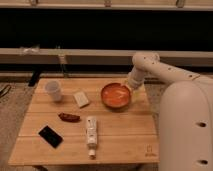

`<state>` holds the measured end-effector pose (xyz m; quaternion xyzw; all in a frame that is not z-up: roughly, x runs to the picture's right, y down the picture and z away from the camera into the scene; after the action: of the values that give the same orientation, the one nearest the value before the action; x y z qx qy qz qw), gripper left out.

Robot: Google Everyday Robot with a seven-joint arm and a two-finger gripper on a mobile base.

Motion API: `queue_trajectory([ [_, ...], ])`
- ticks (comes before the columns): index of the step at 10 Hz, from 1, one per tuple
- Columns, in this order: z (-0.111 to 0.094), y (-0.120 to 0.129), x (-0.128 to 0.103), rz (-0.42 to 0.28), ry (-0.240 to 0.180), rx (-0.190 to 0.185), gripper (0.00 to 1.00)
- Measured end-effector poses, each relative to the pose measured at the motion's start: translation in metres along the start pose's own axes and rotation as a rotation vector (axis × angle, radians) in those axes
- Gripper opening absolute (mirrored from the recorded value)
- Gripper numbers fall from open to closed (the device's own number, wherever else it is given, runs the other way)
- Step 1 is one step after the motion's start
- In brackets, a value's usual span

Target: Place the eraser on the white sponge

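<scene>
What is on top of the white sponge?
Nothing; the white sponge is bare on top, its underside hidden. The eraser lies apart on the table; the open gripper hangs beside the orange bowl.

The open gripper hangs by the right rim of the orange bowl. The robot's white body runs off the right and bottom edges.

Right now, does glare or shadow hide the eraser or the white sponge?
Camera view: warm, even light on the table; background dark. Camera view: slight sheen inside the orange bowl, the hand by its rim. Camera view: eraser and white sponge lie clear of glare and heavy shadow.
</scene>
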<state>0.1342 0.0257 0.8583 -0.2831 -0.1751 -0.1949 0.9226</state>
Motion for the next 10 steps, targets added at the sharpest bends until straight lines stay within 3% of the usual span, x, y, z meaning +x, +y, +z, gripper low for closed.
queue_trajectory([
  [1, -0.008, 0.003, -0.013, -0.043, 0.018, 0.015, 0.78],
  [3, -0.017, 0.016, -0.066, -0.180, 0.056, 0.041, 0.78],
  [5, -0.017, 0.023, -0.116, -0.322, 0.081, 0.037, 0.78],
  [8, -0.010, 0.010, -0.210, -0.650, 0.134, -0.002, 0.78],
  [10, -0.004, 0.005, -0.265, -0.902, 0.187, -0.054, 0.78],
])
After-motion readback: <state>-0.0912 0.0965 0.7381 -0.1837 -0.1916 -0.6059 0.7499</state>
